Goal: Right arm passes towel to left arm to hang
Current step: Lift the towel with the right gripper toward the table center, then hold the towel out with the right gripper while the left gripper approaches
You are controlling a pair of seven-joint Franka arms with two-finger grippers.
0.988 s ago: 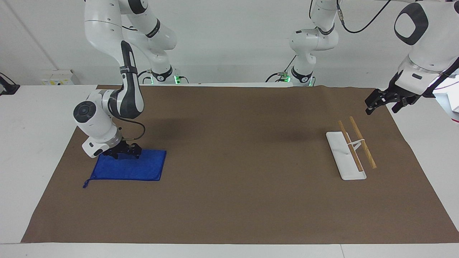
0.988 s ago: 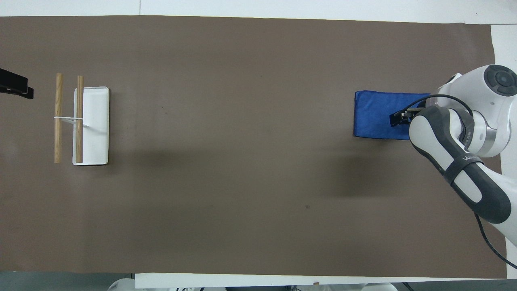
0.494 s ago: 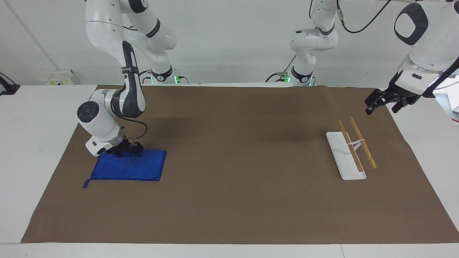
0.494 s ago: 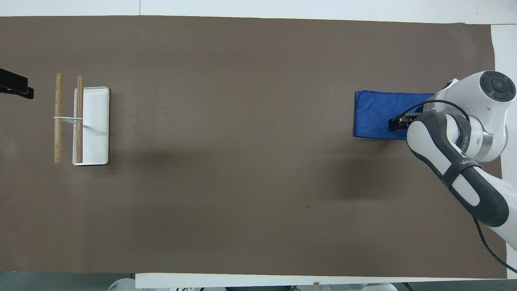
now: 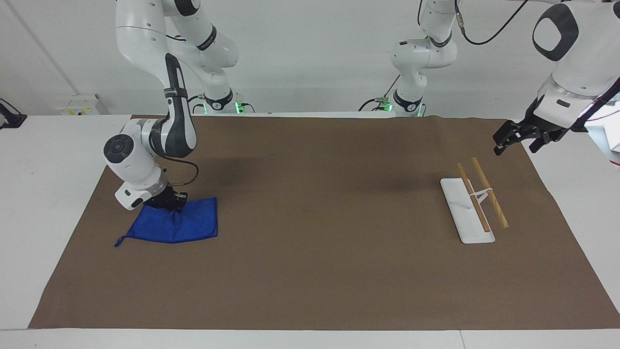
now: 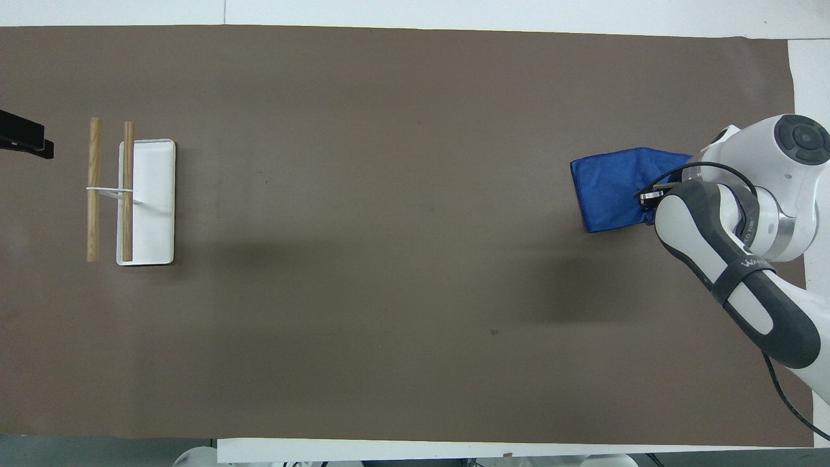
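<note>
The blue towel (image 5: 177, 224) lies on the brown mat at the right arm's end of the table, its near edge bunched. Its loop string (image 5: 117, 242) trails from one corner. My right gripper (image 5: 170, 203) is closing on that edge; in the overhead view (image 6: 645, 198) the arm covers most of the grip, with the towel (image 6: 609, 187) showing beside it. My left gripper (image 5: 519, 139) waits in the air at the left arm's end, above the mat's corner; only its dark tip (image 6: 26, 136) shows in the overhead view.
A white rack base (image 5: 460, 208) with two wooden rails (image 5: 490, 199) stands at the left arm's end of the brown mat (image 5: 315, 252). It also shows in the overhead view (image 6: 155, 201).
My right gripper is closing on the towel's near edge. The towel has gone from flat to bunched and skewed. The left arm has not moved.
</note>
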